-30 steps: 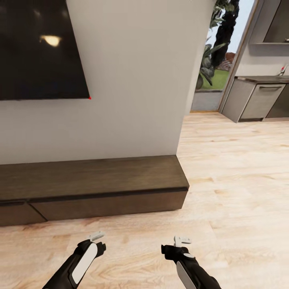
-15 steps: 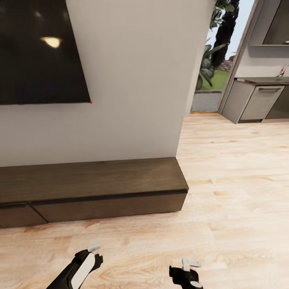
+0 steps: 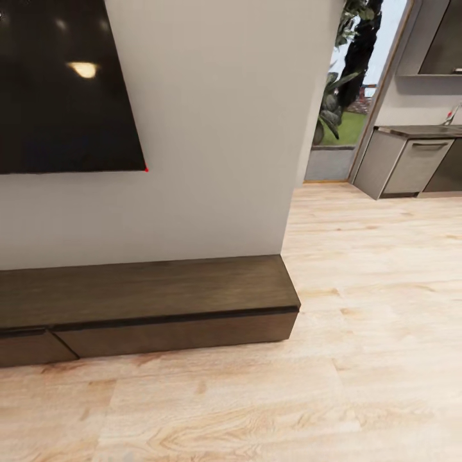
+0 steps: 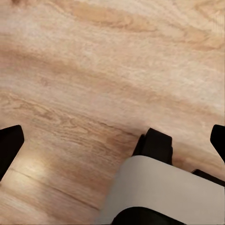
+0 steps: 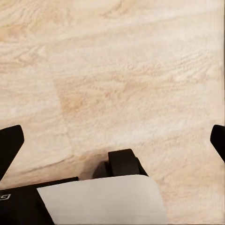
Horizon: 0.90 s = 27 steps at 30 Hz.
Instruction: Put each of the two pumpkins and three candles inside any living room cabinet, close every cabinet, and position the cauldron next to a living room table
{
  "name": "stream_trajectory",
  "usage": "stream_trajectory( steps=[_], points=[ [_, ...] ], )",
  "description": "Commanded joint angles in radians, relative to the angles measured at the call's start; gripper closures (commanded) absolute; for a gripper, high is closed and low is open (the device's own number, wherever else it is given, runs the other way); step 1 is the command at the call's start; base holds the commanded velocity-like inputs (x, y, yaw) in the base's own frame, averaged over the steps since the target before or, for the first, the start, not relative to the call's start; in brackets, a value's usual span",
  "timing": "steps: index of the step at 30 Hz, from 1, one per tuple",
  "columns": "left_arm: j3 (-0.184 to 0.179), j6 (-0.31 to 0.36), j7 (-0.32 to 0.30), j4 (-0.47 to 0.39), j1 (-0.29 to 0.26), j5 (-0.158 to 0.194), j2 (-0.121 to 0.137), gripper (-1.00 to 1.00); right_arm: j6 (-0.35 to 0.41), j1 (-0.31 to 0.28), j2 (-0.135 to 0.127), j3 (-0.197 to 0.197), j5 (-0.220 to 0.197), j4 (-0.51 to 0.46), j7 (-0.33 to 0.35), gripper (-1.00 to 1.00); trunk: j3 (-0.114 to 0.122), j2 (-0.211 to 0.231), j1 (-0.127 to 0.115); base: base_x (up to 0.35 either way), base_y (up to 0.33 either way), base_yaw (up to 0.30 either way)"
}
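Note:
The cabinet (image 3: pixel 147 292), a long low dark-brown unit, runs along the white wall in the head view and ends at right near the wall's corner. Its wide right drawer front (image 3: pixel 179 330) sits flush and shut, and a second front (image 3: pixel 25 346) shows at the far left. My left gripper (image 4: pixel 113 140) hangs open over bare wood floor, its black fingertips (image 4: pixel 9 145) far apart with nothing between them. My right gripper (image 5: pixel 115 140) is open over the floor in the same way. The pumpkins, candles and cauldron are out of view.
A black TV screen (image 3: pixel 64 83) hangs on the wall above the cabinet. Light wood floor (image 3: pixel 359 308) stretches right toward a doorway with plants (image 3: pixel 333 102) and grey kitchen cabinets (image 3: pixel 410 163). The white and black body of each gripper shows in its wrist view.
Both arms have dropped out of the bottom of the head view. The camera has shifted a little, so the TV and cabinet sit slightly lower in the picture.

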Motion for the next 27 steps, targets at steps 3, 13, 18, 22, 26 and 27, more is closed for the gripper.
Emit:
stream_trajectory(
  steps=[3, 13, 18, 22, 26, 27],
  points=[
    [-0.010, -0.045, -0.042, 0.076, 0.001, -0.002, 0.004, -1.00, -0.010, 0.015, 0.000, 0.009, -0.008, 0.010, -0.005, -1.00, -0.001, 0.000, 0.000, 0.000, 0.000, 0.000],
    [-0.011, -0.119, -0.076, 0.121, 0.072, -0.007, 0.026, -1.00, -0.013, 0.089, -0.013, 0.008, -0.009, 0.013, -0.007, -1.00, 0.009, 0.021, -0.012, 0.000, 0.000, 0.000],
    [-0.016, -0.131, -0.077, 0.122, 0.093, -0.006, 0.037, -1.00, -0.010, 0.103, -0.016, 0.008, -0.009, 0.014, -0.008, -1.00, 0.025, 0.056, -0.031, 0.000, 0.000, 0.000],
    [-0.030, -0.133, -0.078, 0.122, 0.125, -0.007, 0.038, -1.00, -0.008, 0.108, -0.016, 0.008, -0.008, 0.015, -0.008, -1.00, 0.037, 0.084, -0.046, 0.000, 0.000, 0.000],
    [-0.045, -0.135, -0.078, 0.123, 0.141, -0.004, 0.036, -1.00, -0.008, 0.116, -0.017, 0.008, -0.006, 0.015, -0.008, -1.00, 0.037, 0.084, -0.046, 0.000, 0.000, 0.000],
    [-0.046, -0.134, -0.077, 0.122, 0.145, -0.001, 0.036, -1.00, -0.009, 0.117, -0.017, 0.009, -0.004, 0.014, -0.007, -1.00, 0.037, 0.084, -0.046, 0.000, 0.000, 0.000]
  ],
)
